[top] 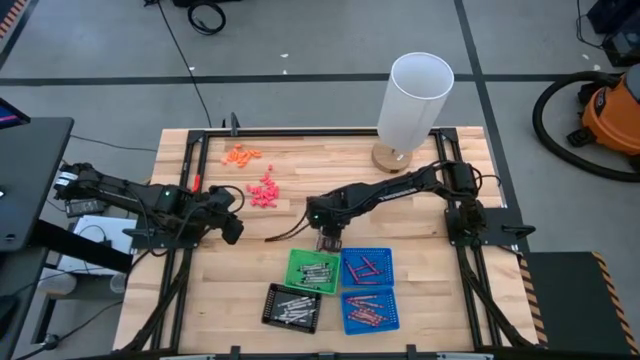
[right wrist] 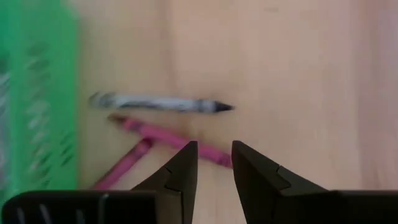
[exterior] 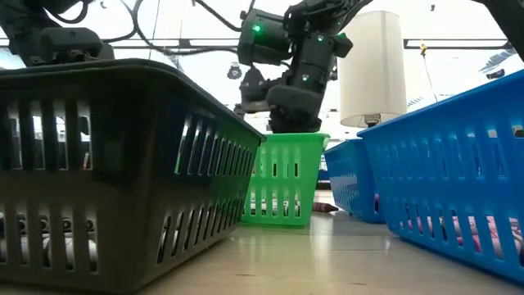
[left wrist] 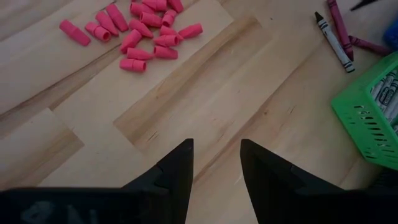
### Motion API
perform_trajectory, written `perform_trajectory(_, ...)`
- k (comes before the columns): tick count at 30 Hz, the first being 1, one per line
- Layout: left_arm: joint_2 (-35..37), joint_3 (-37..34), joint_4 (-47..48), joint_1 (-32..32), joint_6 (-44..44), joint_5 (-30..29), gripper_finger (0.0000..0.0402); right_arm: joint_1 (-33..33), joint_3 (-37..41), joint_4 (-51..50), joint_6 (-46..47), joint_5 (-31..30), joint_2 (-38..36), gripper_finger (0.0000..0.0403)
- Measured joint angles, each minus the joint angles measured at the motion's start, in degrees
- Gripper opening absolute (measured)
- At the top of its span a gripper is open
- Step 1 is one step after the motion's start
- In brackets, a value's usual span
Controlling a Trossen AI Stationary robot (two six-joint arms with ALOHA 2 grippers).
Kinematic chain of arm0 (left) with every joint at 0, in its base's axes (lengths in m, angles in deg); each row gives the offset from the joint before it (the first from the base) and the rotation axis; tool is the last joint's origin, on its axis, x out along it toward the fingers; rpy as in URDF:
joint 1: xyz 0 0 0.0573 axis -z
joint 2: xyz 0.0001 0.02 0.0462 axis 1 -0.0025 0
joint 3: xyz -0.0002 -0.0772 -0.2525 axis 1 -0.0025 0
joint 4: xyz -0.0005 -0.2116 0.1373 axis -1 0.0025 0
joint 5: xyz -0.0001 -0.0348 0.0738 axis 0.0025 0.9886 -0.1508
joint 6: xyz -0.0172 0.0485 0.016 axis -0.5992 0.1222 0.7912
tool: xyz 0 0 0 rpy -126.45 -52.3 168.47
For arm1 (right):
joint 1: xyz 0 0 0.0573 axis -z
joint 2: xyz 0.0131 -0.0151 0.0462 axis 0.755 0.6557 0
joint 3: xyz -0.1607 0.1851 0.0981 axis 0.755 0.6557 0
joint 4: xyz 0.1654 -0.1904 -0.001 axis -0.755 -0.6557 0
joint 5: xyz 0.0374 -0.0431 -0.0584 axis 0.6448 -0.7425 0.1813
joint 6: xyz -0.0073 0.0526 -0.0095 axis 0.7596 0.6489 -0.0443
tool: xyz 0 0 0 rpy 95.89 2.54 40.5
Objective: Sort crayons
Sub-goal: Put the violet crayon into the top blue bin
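Observation:
Three loose crayons lie flat on the wood just beyond the green tray (top: 313, 270): one grey (right wrist: 158, 104) and two maroon (right wrist: 168, 138) (right wrist: 121, 167). They also show in the left wrist view (left wrist: 336, 34). My right gripper (right wrist: 214, 148) is open with a narrow gap. It hangs over the free end of the longer maroon crayon and holds nothing. In the high view it (top: 328, 240) stands at the green tray's far edge. My left gripper (top: 235, 225) is open and empty at the table's left, pointing toward the trays (left wrist: 216, 146).
The green tray and a black tray (top: 292, 306) hold grey crayons. Two blue trays (top: 367, 266) (top: 368, 308) hold maroon ones. Coral-pink bits (top: 263, 192) and orange bits (top: 241, 155) lie at the far left. A white cylinder (top: 413, 98) stands at the far edge.

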Motion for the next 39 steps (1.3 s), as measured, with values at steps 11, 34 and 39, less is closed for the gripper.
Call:
perform_trajectory(11,-0.02,0.00,-1.25,0.00,-0.06,-0.07,0.0142,-2.10,1.63,5.04,-30.05,2.58,0.41,0.0107)
perform_trajectory(34,-0.02,0.00,-1.36,0.00,-0.37,-1.29,0.0142,2.21,5.83,6.93,-34.09,7.09,0.42,0.0098)
perform_trajectory(39,-0.02,0.00,-1.36,0.00,-0.71,-1.27,0.0142,2.40,7.79,8.45,-34.09,7.69,0.09,0.0091)
